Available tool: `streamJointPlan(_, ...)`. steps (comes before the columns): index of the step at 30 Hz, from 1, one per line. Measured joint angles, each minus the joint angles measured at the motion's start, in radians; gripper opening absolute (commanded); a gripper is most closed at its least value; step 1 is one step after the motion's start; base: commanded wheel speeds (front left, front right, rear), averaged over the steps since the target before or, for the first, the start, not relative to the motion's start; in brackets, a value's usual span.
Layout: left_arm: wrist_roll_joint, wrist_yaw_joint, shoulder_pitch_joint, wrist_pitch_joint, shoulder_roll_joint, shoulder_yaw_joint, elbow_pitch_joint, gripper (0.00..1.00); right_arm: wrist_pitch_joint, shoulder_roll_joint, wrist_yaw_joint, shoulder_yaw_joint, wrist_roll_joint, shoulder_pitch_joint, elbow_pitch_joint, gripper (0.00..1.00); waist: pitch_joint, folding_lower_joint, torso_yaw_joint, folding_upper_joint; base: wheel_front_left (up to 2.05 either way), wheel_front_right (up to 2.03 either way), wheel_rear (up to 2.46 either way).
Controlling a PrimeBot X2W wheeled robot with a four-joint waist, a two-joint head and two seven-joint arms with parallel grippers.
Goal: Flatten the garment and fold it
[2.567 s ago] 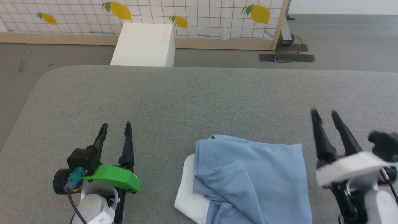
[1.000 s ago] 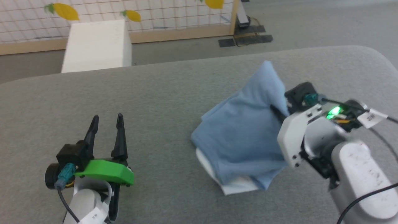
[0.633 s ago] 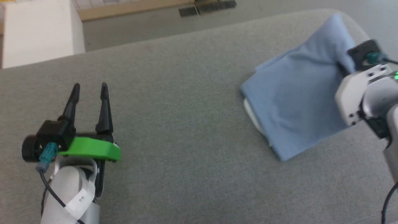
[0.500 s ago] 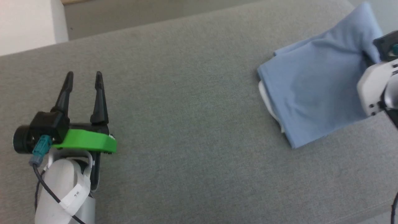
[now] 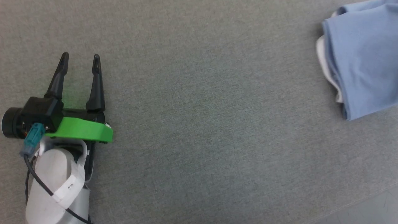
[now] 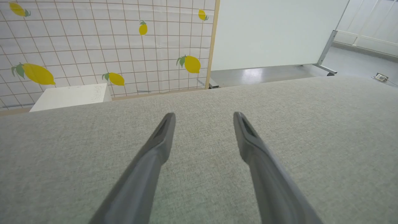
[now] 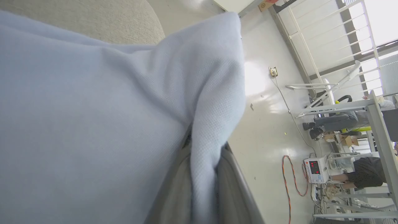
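The left tool (image 5: 80, 56) is being held fully spread over the grey desk (image 5: 202, 124), its two dark fingers (image 5: 57, 81) standing well apart, and nothing is being gripped between them. In the left wrist view the same tool (image 6: 203, 115) is being shown with only bare desk fabric between and beneath its fingers. Beyond the far desk edge ahead of the left tool, a gridded screen printed with lemons (image 6: 93, 46) and a white box (image 6: 68, 96) are being shown.

The garment (image 5: 363, 59) is being kept on the desk well apart from the left tool, far off to that tool's right. It is being shown as a bunched, layered heap of light blue cloth. A strip of white fabric (image 5: 325, 62) is being exposed along the heap's side that faces the left tool.

In the right wrist view a fold of the light blue garment (image 7: 93, 109) is being pinched by the right tool (image 7: 205, 149). Its jaws are being kept nearly closed, with the cloth running down between the two fingers (image 7: 231, 183). The pinched fold is being held raised, and the rest of the cloth is being draped back toward the rounded desk corner (image 7: 108, 18). How much of the heap is being lifted off the desk cannot be told.
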Motion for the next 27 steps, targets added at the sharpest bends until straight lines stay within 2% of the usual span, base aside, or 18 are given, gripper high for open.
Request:
streamJointPlan(4, -0.001, 0.000, -0.010, -0.004, 0.002, -0.007, 0.006, 1.00, -0.045, 0.036, 0.000, -0.088, -0.052, -0.018, 0.029, 0.00, 0.022, 0.0000, 0.019, 0.0000, 0.00, 0.00, 0.00)
streamJointPlan(5, -0.002, 0.000, -0.013, -0.007, 0.003, -0.009, 0.015, 1.00, -0.051, 0.044, 0.000, -0.107, -0.066, -0.022, 0.038, 0.17, 0.023, 0.0000, 0.026, 0.0000, 0.00, 0.00, 0.00)
streamJointPlan(6, -0.003, 0.000, -0.014, -0.012, 0.003, -0.010, 0.026, 1.00, -0.057, 0.051, 0.000, -0.120, -0.080, -0.026, 0.048, 0.41, 0.021, -0.0001, 0.031, 0.0000, 0.00, 0.00, 0.00)
streamJointPlan(7, -0.004, 0.000, -0.014, -0.015, 0.002, -0.011, 0.032, 1.00, -0.062, 0.058, 0.000, -0.134, -0.087, -0.028, 0.054, 1.00, 0.018, -0.0001, 0.035, 0.0000, 0.00, 0.00, 0.00)
streamJointPlan(12, -0.012, 0.006, -0.006, -0.042, -0.012, -0.018, 0.083, 1.00, -0.125, 0.090, 0.000, -0.176, -0.119, -0.029, 0.064, 1.00, -0.028, -0.0001, 0.050, 0.0000, 0.00, 0.00, 0.00)
streamJointPlan(17, -0.030, 0.009, 0.030, -0.063, -0.040, -0.022, 0.146, 1.00, -0.189, 0.110, 0.000, -0.151, -0.085, -0.001, 0.061, 1.00, -0.108, -0.0001, 0.060, 0.0000, 0.00, 0.00, 0.00)
streamJointPlan(22, -0.058, 0.009, 0.072, -0.073, -0.077, -0.026, 0.197, 1.00, -0.242, 0.129, 0.000, -0.119, 0.030, 0.082, 0.019, 1.00, -0.211, -0.0002, 0.076, 0.0000, 0.00, 0.00, 0.00)
streamJointPlan(27, -0.082, 0.009, 0.120, -0.075, -0.104, -0.043, 0.220, 1.00, -0.295, 0.168, 0.000, -0.078, 0.169, 0.211, -0.104, 1.00, -0.314, -0.0003, 0.106, 0.0000, 0.00, 0.00, 0.00)
